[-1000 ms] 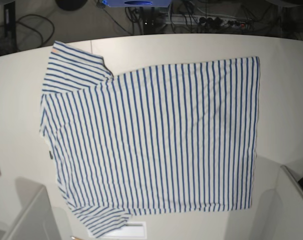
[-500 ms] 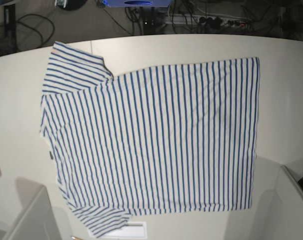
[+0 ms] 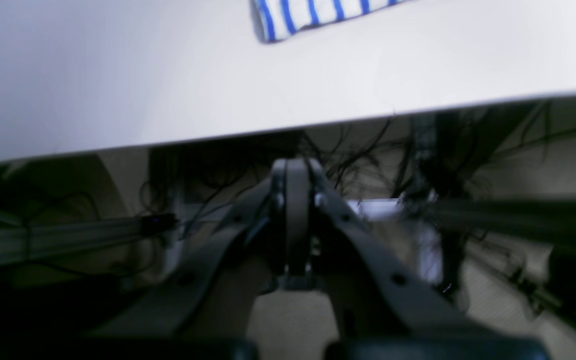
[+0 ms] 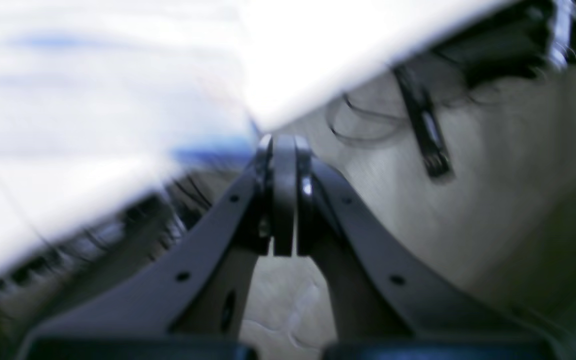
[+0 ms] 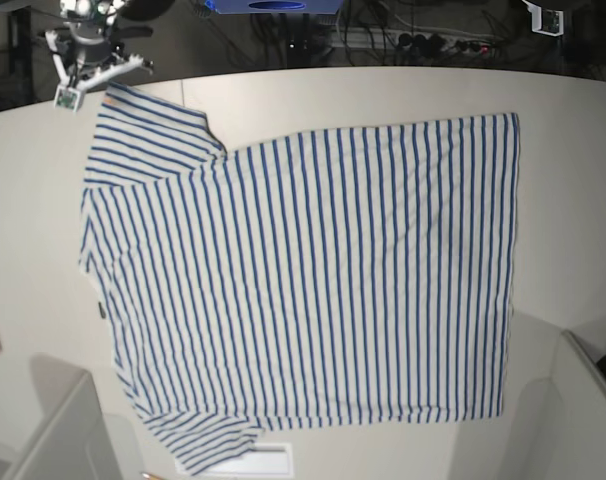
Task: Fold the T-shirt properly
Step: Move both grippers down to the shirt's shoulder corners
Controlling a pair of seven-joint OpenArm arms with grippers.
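One surface: a pale table (image 5: 383, 90) fills the base view, with dark cables (image 5: 383, 40) seen along the top edge behind it.
Shirt place: the T-shirt (image 5: 313, 280) is spread flat across the middle, sleeves at the left.
Shirt look: white cloth with thin blue stripes; orange trim at the upper-left sleeve.
Wrist views only: the left gripper (image 3: 295, 200) and the right gripper (image 4: 284, 175) are each shown pressed together, empty, beyond the table edge.
Left wrist view: a striped corner is seen at the top.

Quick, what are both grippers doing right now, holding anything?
Left gripper: closed, holding nothing.
Right gripper: closed, holding nothing.
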